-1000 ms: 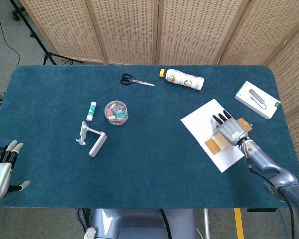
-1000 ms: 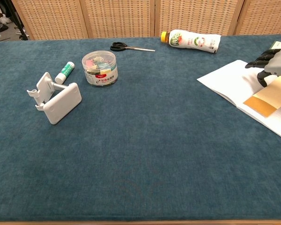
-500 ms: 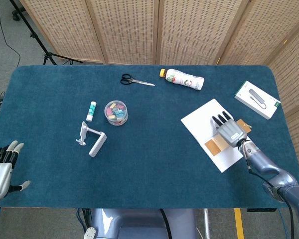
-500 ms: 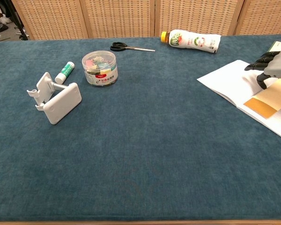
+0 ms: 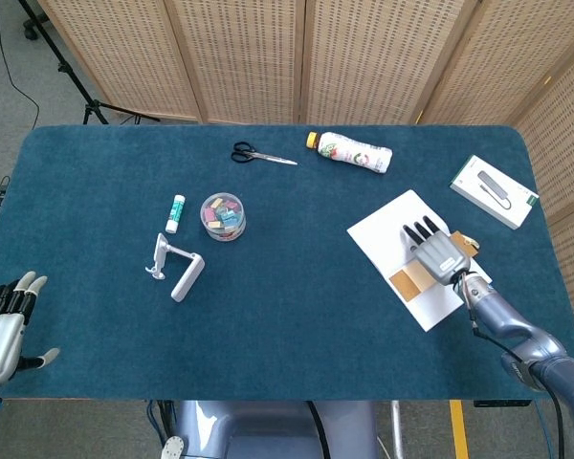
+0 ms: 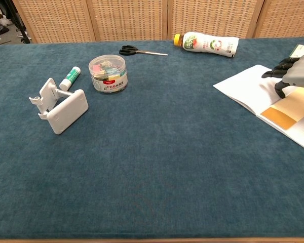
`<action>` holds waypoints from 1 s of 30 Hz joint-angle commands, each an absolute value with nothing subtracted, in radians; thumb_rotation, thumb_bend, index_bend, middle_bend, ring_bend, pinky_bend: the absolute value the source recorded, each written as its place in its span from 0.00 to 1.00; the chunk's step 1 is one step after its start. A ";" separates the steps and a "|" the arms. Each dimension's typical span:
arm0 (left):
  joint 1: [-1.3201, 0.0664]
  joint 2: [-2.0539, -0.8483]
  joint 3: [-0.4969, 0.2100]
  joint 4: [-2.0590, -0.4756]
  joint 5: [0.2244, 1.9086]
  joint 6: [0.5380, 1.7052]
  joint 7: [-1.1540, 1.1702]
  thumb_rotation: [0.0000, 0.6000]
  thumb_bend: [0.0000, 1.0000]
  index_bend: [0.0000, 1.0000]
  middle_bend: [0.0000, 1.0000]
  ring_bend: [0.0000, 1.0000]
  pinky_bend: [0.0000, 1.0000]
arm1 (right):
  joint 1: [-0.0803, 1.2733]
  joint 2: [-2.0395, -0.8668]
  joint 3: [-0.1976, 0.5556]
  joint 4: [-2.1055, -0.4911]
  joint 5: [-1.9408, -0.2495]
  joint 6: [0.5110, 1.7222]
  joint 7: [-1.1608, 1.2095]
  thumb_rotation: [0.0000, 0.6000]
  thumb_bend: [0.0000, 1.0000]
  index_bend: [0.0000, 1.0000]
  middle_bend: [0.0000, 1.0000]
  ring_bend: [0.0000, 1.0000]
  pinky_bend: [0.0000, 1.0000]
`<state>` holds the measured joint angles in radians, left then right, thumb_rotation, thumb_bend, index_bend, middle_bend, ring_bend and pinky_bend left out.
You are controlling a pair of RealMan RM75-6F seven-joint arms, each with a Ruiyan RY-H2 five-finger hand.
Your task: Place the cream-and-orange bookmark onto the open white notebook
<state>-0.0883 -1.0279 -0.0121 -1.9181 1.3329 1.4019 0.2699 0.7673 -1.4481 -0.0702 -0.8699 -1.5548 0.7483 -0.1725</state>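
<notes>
The open white notebook [image 5: 387,229] lies at the right of the blue table, also seen in the chest view [image 6: 243,86]. The cream-and-orange bookmark [image 5: 408,280] lies flat on its page, orange end toward me [image 6: 279,116]. My right hand [image 5: 437,249] lies palm-down over the bookmark's cream part and holds it, fingers stretched out over the page; the chest view shows the thumb of that hand [image 6: 294,73] at the bookmark's edge. My left hand [image 5: 2,325] hangs off the table's near left corner, fingers apart, holding nothing.
A white boxed item [image 5: 495,190] sits at the far right, beyond the notebook. A lying drink bottle [image 5: 354,151] and scissors [image 5: 260,155] are at the back. A clip jar [image 5: 223,216], glue stick [image 5: 176,212] and white phone stand [image 5: 177,270] are at centre-left.
My right hand has shifted slightly left and toward me over the page, and the bookmark has slid with it. The left hand has barely moved.
</notes>
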 commanded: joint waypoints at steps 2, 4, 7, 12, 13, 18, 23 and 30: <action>-0.089 -1.027 -0.012 -1.918 1.332 1.399 0.270 1.00 0.00 0.00 0.00 0.00 0.00 | 0.766 -1.443 -0.067 -0.882 -1.549 0.744 -0.184 1.00 0.13 0.39 0.00 0.00 0.00; -0.089 -1.027 -0.012 -1.918 1.333 1.400 0.268 1.00 0.00 0.00 0.00 0.00 0.00 | 0.766 -1.440 -0.065 -0.888 -1.544 0.741 -0.189 1.00 0.13 0.33 0.00 0.00 0.00; -0.089 -1.026 -0.012 -1.917 1.334 1.402 0.266 1.00 0.00 0.00 0.00 0.00 0.00 | 0.768 -1.432 -0.061 -0.900 -1.537 0.731 -0.202 1.00 0.13 0.29 0.00 0.00 0.00; -0.089 -1.026 -0.010 -1.917 1.336 1.401 0.265 1.00 0.00 0.00 0.00 0.00 0.00 | 0.766 -1.425 -0.051 -0.917 -1.525 0.734 -0.220 1.00 0.13 0.28 0.00 0.00 0.00; -0.089 -1.026 -0.010 -1.917 1.337 1.401 0.266 1.00 0.00 0.00 0.00 0.00 0.00 | 0.765 -1.424 -0.050 -0.920 -1.523 0.734 -0.220 1.00 0.13 0.28 0.00 0.00 0.00; -0.088 -1.025 -0.009 -1.917 1.339 1.403 0.262 1.00 0.00 0.00 0.00 0.00 0.00 | 0.761 -1.412 -0.043 -0.942 -1.511 0.737 -0.242 1.00 0.13 0.28 0.00 0.00 0.00; -0.087 -1.022 -0.010 -1.917 1.338 1.404 0.256 1.00 0.00 0.00 0.00 0.00 0.00 | 0.752 -1.377 -0.024 -0.994 -1.499 0.770 -0.239 1.00 0.13 0.28 0.00 0.00 0.00; -0.084 -1.016 -0.008 -1.916 1.349 1.408 0.242 1.00 0.00 0.00 0.00 0.00 0.00 | 0.697 -1.252 0.007 -1.170 -1.493 0.905 -0.151 1.00 0.13 0.28 0.00 0.00 0.00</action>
<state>-0.0851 -1.0165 -0.0092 -1.9159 1.3470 1.4072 0.2432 0.7281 -1.3041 -0.0075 -1.1050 -1.4964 0.8424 -0.1908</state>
